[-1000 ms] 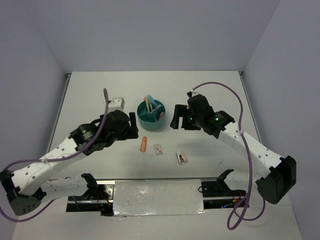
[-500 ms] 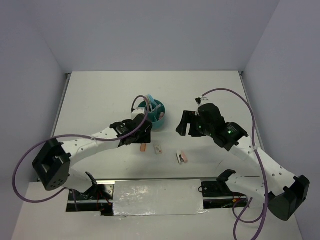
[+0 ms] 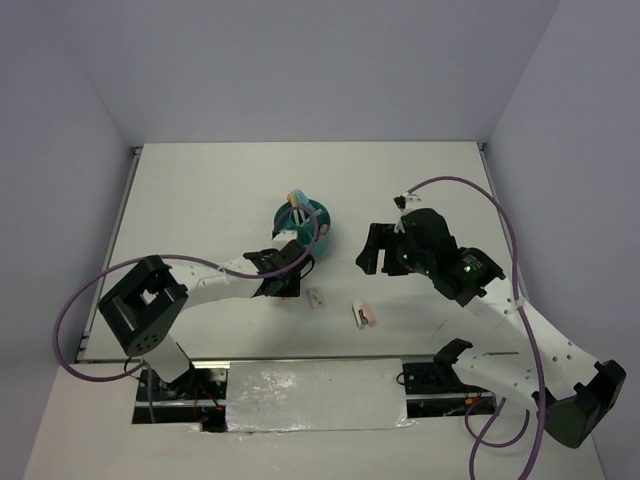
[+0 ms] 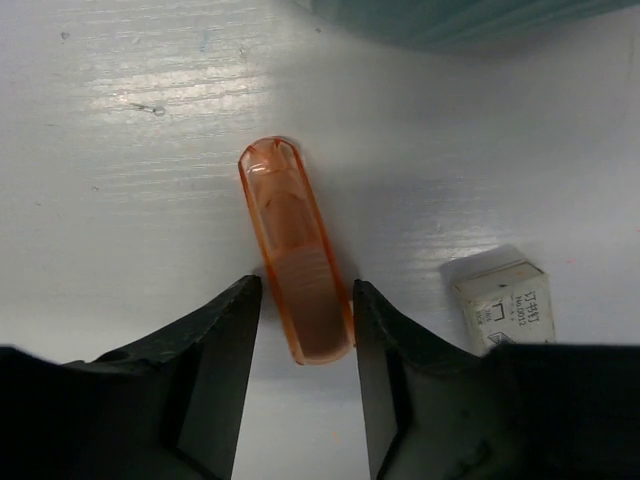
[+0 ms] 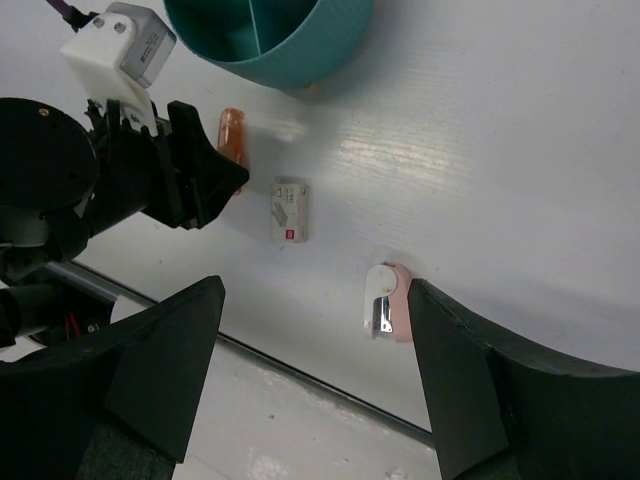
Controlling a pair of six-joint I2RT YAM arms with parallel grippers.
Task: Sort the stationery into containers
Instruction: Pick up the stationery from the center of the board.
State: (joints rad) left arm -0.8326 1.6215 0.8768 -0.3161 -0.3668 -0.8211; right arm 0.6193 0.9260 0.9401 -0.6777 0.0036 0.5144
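Nearest the arm bases the pink-and-white piece [image 5: 385,300] lay loose on the table [image 3: 200,190], with the right gripper [image 5: 315,290] hanging over it, spread wide and holding nothing. At that piece's 10 o'clock sat the small white box [image 4: 505,300]. At the box's 9 o'clock lay the orange marker [image 4: 295,260], flat, with the left gripper [image 4: 305,300] spread around its near half, one finger on each side, not pinching. Risks: the grip sat toward one end, so closing might pivot the slick barrel or squirt it out. A tilted carry might clip the rim of the teal bowl [image 3: 303,228] at the marker's 12 o'clock, and the finger nearer the box might nudge it. Couldn't tell if the fingers touched the marker. The top view hid it under the gripper, the bowl's compartments were too small to sort out, and the left wrist view showed only a sliver of the bowl.
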